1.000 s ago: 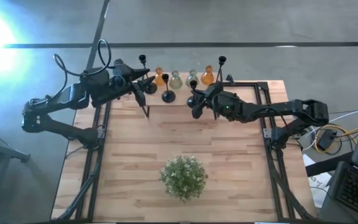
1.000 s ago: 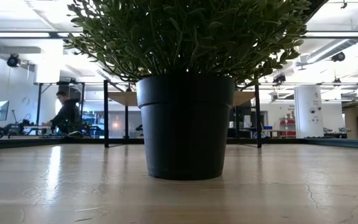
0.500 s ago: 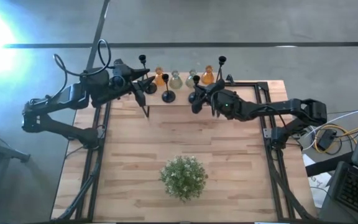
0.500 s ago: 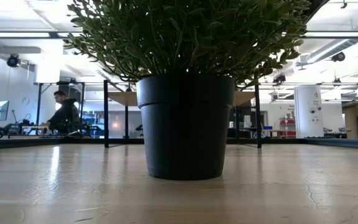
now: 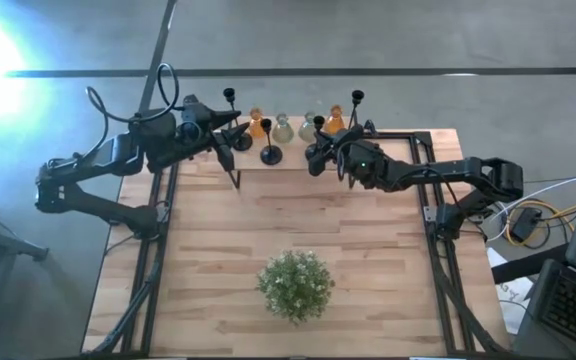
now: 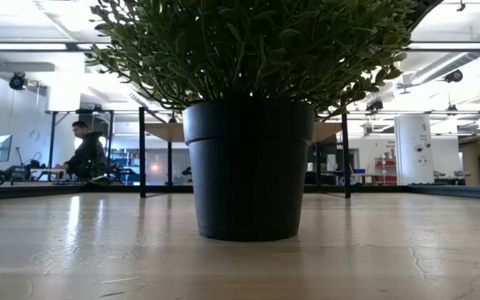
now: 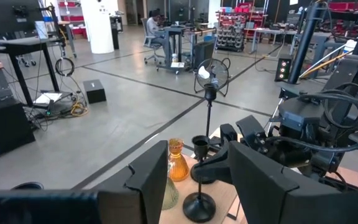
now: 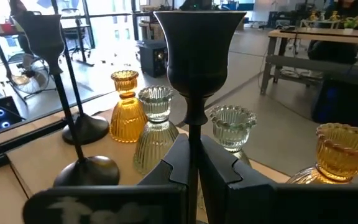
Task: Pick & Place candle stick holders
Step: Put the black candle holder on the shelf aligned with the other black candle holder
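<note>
Since the earlier frames the right gripper [image 5: 317, 152] has moved a little toward the far edge of the light wooden table [image 5: 268, 220], carrying a small black candle stick holder with a thin stem and a cup on top [image 8: 197, 68]; its two dark fingers [image 8: 219, 163] are pressed together on the stem, just below the cup. This holder is now close to the row of small ribbed glass vases, orange [image 8: 125, 106] and grey-green [image 8: 154, 127], at the far edge. Other black candle stick holders stand there too: one [image 5: 270, 148] between the two arms and one beside the vases on each side, [image 5: 230, 97] and [image 5: 357, 98]. Left gripper [image 5: 230, 148] waits near the far left corner with its fingers apart, holding nothing. A green plant in a black pot [image 5: 294, 284] stands on the near half.
</note>
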Controlling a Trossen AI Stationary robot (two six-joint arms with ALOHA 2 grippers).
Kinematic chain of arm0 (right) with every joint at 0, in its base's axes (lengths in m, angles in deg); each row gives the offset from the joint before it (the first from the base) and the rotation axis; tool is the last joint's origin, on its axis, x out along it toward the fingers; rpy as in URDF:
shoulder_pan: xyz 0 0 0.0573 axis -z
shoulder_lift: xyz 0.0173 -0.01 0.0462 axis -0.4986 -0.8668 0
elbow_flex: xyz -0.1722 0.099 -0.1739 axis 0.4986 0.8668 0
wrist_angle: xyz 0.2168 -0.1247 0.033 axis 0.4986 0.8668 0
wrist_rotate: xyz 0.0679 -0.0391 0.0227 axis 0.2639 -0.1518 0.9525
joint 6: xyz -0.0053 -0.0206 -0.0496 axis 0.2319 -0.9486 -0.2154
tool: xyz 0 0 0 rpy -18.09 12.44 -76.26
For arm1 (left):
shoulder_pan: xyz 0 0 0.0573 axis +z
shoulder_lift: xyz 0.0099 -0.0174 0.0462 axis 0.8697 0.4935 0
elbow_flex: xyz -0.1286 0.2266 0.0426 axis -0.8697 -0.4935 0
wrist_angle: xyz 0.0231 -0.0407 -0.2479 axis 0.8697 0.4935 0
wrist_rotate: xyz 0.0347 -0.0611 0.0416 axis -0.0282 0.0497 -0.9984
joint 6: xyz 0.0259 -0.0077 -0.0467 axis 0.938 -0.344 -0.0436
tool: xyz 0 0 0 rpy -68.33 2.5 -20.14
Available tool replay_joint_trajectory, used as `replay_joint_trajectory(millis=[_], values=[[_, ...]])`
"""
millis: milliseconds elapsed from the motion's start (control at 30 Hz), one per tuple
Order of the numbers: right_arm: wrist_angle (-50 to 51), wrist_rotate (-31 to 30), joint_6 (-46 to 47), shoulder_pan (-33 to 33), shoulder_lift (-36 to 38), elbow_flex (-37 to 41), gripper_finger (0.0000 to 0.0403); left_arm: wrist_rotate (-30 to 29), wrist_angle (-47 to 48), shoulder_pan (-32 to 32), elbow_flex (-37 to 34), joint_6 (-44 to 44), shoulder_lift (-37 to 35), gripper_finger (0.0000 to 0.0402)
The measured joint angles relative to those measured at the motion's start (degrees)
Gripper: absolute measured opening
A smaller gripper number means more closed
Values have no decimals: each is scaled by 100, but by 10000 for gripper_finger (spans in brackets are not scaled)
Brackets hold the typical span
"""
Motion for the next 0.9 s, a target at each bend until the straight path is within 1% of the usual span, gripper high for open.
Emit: replay_joint_trajectory(millis=[133, 900], values=[[6, 161, 142, 11, -11, 0, 8, -1, 0, 0, 0, 2, 0, 174], [129, 160, 105, 79, -20, -2, 10, 0, 2, 0, 0, 2, 0, 174]])
